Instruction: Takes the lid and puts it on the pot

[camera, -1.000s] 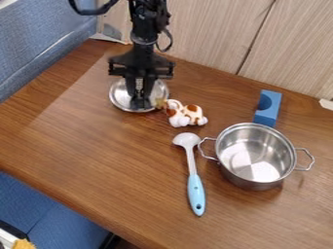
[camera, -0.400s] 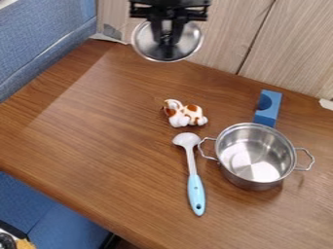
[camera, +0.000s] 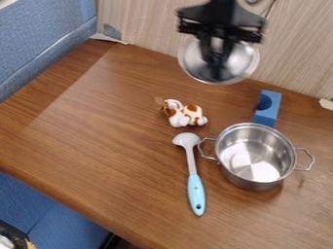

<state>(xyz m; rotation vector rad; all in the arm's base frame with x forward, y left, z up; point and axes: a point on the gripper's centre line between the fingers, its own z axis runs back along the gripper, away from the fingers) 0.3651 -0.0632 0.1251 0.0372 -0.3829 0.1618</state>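
The tool (camera: pixel 217 59) grips the metal lid (camera: pixel 243 62) above the far side of the bench (camera: pixel 98 131); the uncovered pot (camera: pixel 250 148) stands right, a blue-handled spoon (camera: pixel 195 192) beside it.

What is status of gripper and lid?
Gripper shut on lid, held above table. Pot open, empty. Toy beside, not blocking pot's mouth.

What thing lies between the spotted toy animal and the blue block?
Only bare tabletop separates the spotted toy animal from the blue block in the camera view.
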